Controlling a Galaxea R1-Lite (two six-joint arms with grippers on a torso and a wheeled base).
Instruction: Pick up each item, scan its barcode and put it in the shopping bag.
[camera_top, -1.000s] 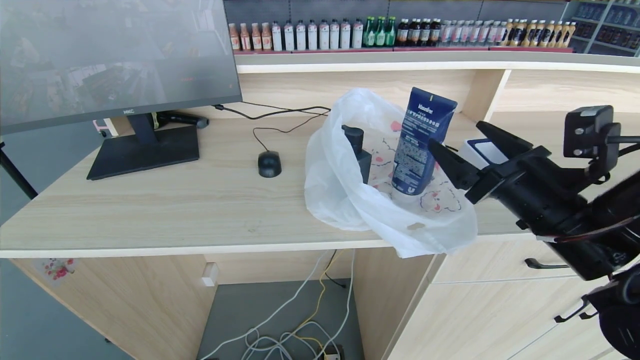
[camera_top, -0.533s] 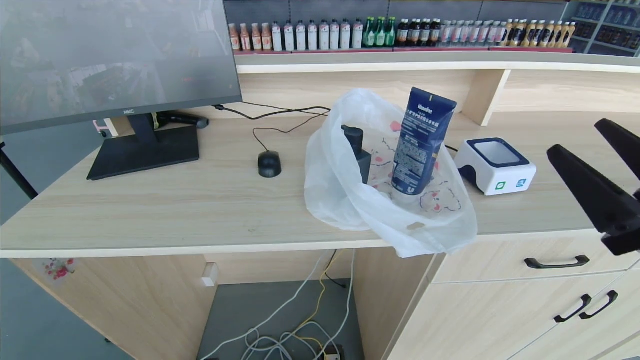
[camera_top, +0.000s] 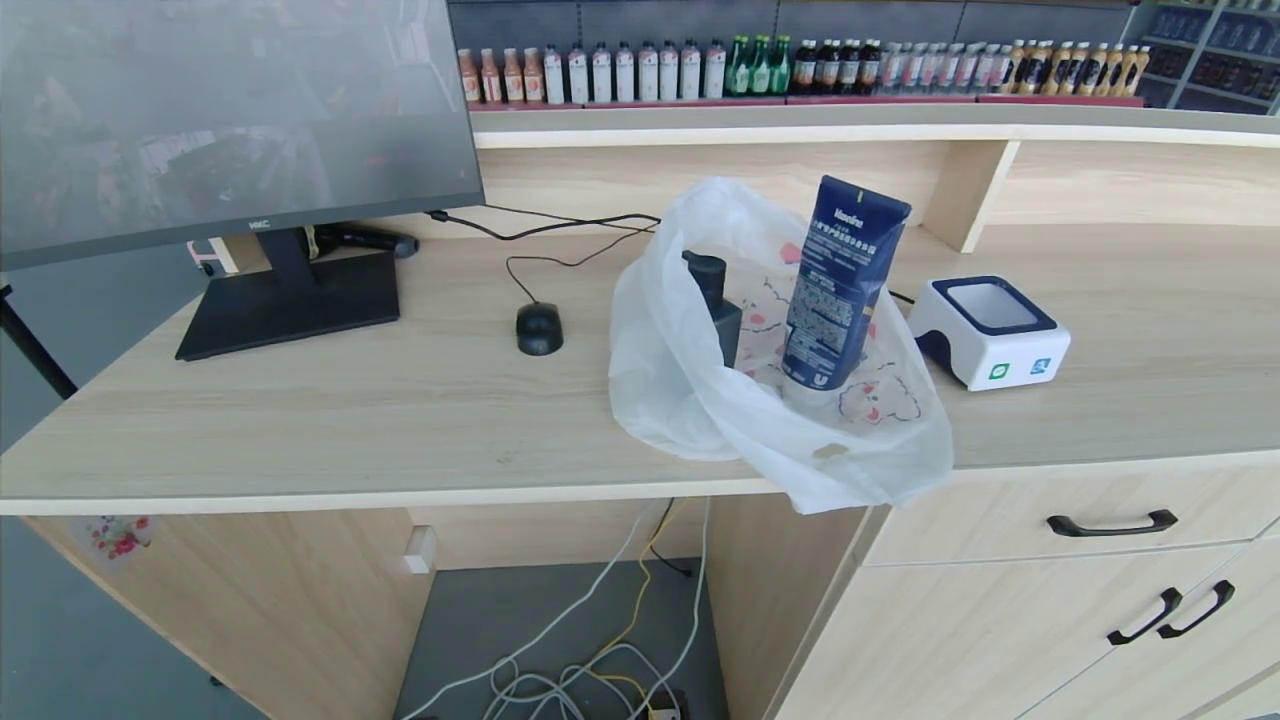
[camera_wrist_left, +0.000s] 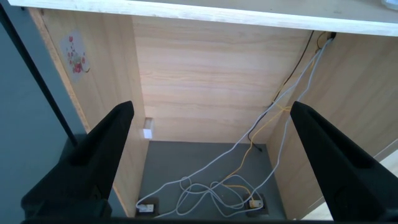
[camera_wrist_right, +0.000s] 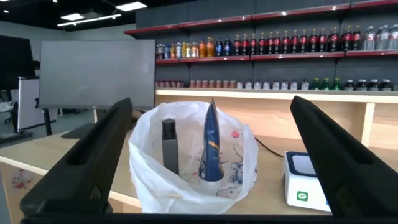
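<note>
Right gripper (camera_wrist_right: 211, 102): jaws wide, holding nothing, in front of the counter (camera_top: 300, 420) well above counter-top height, facing the bag (camera_top: 690, 400). In the right wrist view the bag sits framed between its 2 fingers (camera_wrist_right: 93, 162), well apart from both, no contact. Bag white, translucent, open at top, resting on the counter near the front edge, 1 lower corner hanging over the edge. 2 items inside: blue tube (camera_top: 843, 285) standing cap down, leaning slightly, upper end above the bag rim; black bottle (camera_top: 714, 300) upright just beside it, on the monitor (camera_top: 230, 110) side. Scanner (camera_top: 990, 332), white with dark blue rim, on the counter just beside the bag on the robot's right, window up. Left gripper (camera_wrist_left: 211, 106): jaws wide, empty, low, below the counter top, facing the knee space with cables (camera_wrist_left: 211, 186) on the floor; well apart from the bag. Mouse (camera_top: 539, 327) on the counter between monitor stand and bag. Row of drinks (camera_top: 800, 65) on the shelf behind the counter
</note>
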